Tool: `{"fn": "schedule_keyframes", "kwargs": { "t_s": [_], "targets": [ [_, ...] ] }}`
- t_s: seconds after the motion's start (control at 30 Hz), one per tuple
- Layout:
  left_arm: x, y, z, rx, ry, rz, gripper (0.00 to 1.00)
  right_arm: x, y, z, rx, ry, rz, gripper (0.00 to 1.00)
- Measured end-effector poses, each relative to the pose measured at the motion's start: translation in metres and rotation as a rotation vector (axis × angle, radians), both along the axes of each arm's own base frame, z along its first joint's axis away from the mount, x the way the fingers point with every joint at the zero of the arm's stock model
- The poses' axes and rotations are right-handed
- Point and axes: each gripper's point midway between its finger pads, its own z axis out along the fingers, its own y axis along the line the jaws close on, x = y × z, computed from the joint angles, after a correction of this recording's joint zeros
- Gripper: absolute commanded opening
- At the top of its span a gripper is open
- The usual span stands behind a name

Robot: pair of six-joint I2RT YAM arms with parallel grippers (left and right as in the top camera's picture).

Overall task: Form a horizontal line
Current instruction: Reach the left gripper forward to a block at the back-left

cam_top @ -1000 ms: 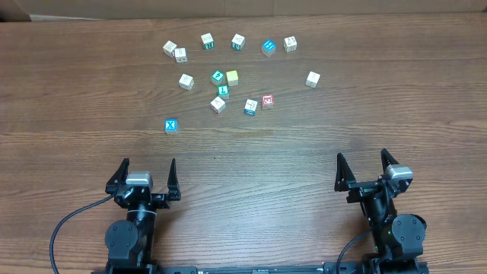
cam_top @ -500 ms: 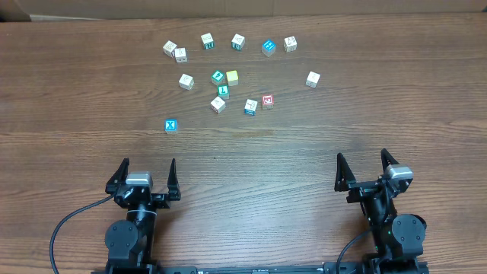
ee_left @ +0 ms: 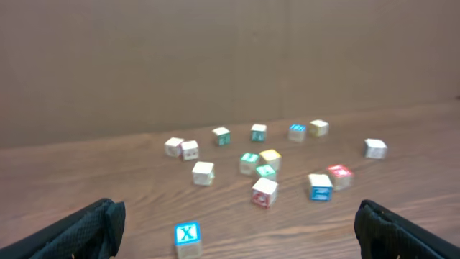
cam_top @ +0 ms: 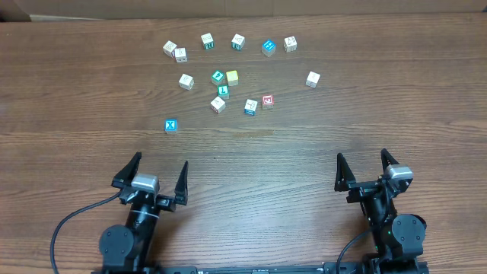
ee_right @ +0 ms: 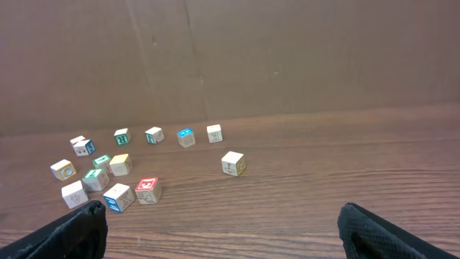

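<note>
Several small lettered cubes lie scattered on the far half of the wooden table, around a yellow cube [cam_top: 232, 77]. A blue X cube [cam_top: 170, 125] lies alone nearest the left arm and shows in the left wrist view [ee_left: 187, 237]. A white cube [cam_top: 313, 78] lies apart at the right and shows in the right wrist view [ee_right: 232, 163]. A red cube [cam_top: 267, 100] sits beside a blue-and-white one [cam_top: 250, 106]. My left gripper [cam_top: 160, 176] is open and empty at the near left. My right gripper [cam_top: 363, 168] is open and empty at the near right.
A brown cardboard wall [ee_right: 287, 50] stands along the far edge of the table. Bare wood [cam_top: 266, 160] lies between the cubes and the two arm bases.
My left gripper has shifted a little to the right and slightly up. The cubes and the right arm have not moved.
</note>
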Motion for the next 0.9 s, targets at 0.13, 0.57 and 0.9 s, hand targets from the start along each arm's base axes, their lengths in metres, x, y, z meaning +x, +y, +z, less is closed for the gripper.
{"fn": "schedule_keyframes", "kwargs": {
  "t_s": [0.13, 0.57, 0.9],
  "targets": [
    [-0.014, -0.004, 0.052, -0.001, -0.050, -0.026, 1.00, 0.000, 0.000, 0.000, 0.000, 0.000, 0.000, 1.00],
    [-0.015, -0.030, 0.237, 0.051, 0.008, -0.188, 1.00, 0.000, 0.000, 0.001, 0.000, -0.002, 0.000, 1.00],
    [0.043, -0.039, 0.314, 0.117, 0.182, -0.241, 1.00, 0.000, 0.000, 0.001, 0.000, -0.003, 0.000, 1.00]
  ]
}}
